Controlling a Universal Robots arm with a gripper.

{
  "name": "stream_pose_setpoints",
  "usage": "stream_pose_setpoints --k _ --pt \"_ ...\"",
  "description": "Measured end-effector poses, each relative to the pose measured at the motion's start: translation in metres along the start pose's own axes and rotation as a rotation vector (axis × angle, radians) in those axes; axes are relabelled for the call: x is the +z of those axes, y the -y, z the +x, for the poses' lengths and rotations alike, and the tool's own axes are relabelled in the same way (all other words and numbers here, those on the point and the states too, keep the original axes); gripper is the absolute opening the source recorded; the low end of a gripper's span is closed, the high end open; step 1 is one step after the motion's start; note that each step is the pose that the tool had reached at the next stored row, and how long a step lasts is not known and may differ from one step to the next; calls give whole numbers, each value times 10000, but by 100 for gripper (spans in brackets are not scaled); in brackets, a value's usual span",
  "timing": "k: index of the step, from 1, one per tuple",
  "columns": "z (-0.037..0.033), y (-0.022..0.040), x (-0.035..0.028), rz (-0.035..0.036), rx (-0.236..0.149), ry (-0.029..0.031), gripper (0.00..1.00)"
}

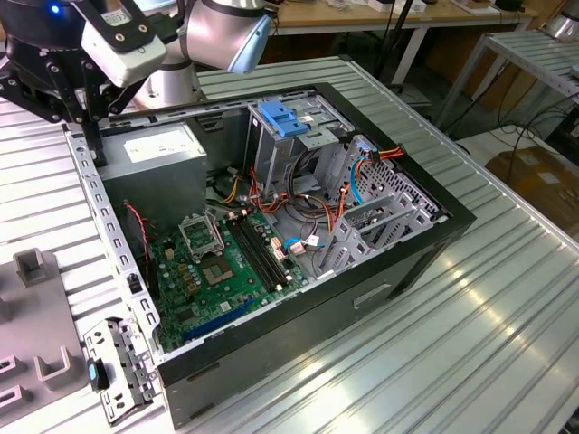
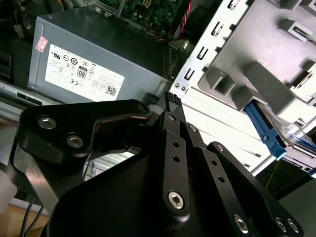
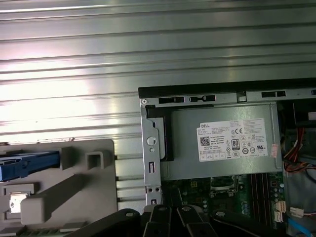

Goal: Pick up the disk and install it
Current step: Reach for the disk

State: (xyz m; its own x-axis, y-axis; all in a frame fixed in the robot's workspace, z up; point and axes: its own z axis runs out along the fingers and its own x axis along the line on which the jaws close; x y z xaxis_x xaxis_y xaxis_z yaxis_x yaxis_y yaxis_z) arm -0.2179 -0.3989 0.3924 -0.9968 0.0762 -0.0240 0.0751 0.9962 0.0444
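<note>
Disk (image 3: pixel 27 167) in grey fixture (image 3: pixel 106 173); end effector (image 2: pixel 172 99) closed, empty, near power supply (image 2: pixel 98 54).

The pincer (image 1: pixel 89 127) hangs over the corner of the open computer case (image 1: pixel 317 330), with the grey power-supply box (image 1: pixel 158 149) just beside it inside. Farther from the pincer lie the green motherboard (image 1: pixel 226 262) and the blue latch plate (image 1: pixel 280 117) atop the drive cage (image 1: pixel 270 161), while a grey fixture (image 1: pixel 36 316) and a perforated metal bracket (image 1: pixel 113 371) sit on the ribbed tabletop (image 1: pixel 470 298) outside the case.
</note>
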Motion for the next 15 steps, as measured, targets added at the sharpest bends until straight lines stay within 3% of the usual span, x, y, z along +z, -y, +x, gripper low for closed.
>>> stream_pose_setpoints --k 15 --pt "107 8 -2 1 0 -4 11"
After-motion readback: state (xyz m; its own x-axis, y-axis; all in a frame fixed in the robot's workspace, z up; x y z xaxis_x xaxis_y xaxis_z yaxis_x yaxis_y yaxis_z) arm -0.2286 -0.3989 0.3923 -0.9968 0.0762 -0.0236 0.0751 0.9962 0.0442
